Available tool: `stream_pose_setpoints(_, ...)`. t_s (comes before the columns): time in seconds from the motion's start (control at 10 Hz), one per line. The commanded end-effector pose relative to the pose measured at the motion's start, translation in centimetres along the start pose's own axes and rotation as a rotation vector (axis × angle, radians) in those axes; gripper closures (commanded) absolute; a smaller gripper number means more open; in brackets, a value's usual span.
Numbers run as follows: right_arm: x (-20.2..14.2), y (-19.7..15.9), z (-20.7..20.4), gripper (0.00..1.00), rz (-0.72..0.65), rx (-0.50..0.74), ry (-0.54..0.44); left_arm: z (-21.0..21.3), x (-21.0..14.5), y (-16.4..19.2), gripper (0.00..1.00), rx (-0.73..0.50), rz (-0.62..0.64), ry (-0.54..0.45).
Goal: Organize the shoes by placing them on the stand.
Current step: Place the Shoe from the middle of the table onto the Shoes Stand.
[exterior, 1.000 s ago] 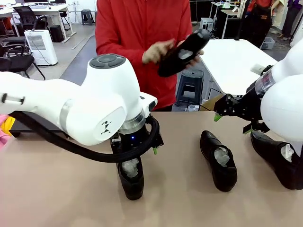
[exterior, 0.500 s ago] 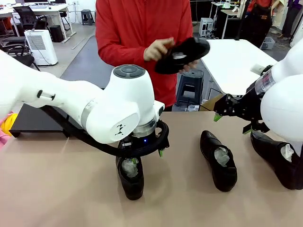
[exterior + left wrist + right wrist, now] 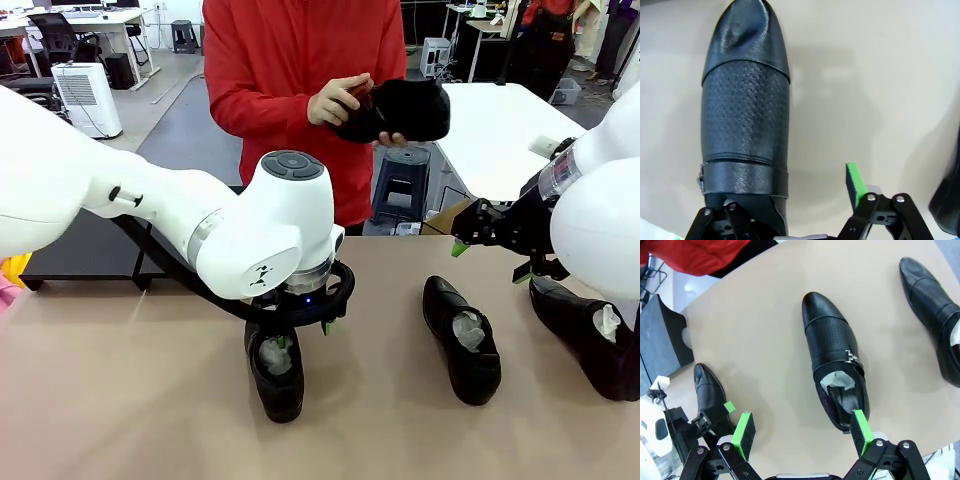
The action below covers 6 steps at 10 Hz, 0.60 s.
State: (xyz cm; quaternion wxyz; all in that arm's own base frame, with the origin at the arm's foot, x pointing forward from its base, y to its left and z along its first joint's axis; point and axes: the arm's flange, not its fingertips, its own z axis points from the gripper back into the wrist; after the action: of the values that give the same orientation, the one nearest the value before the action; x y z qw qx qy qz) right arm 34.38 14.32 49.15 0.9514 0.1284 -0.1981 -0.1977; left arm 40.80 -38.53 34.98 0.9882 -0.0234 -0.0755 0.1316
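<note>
Glossy leather on the nearest shoe [image 3: 275, 375] looks slick, so it could be twisted loose if pinched off-centre by the left claw [image 3: 300, 333], spread apart at its heel end. Right claw [image 3: 490, 262] is held open over the middle shoe [image 3: 462, 340]. Matte flat-topped stand [image 3: 75, 255] sits far left, well apart.

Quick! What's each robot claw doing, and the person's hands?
Left gripper: open, over a shoe.
Right gripper: open, empty.
Person's hands: holding another shoe.

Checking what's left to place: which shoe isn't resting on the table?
The shoe in the person's hands; the other three lie on the table.
</note>
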Motion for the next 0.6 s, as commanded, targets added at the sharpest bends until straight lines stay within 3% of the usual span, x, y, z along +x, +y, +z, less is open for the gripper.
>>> stream_pose_setpoints(0.0, 0.07, 0.27, -0.22, 0.00, -0.008, 0.018, -0.005, -0.10, 0.11, -0.97, 0.51, 0.040, 0.013, -0.028)
stream_pose_setpoints(0.2, 0.07, 0.27, -0.22, 0.00, -0.008, 0.018, -0.005, -0.06, 0.02, -0.93, 0.88, 0.045, 0.015, -0.019)
stream_pose_setpoints(0.3, 0.07, 0.27, -0.22, 0.00, -0.008, 0.018, -0.005, 0.02, -0.09, -0.87, 1.00, 0.060, 0.013, -0.017)
stream_pose_setpoints(0.5, 0.07, 0.27, -0.22, 0.00, -0.008, 0.018, -0.005, 0.51, -0.20, -0.36, 1.00, 0.075, 0.019, -0.001)
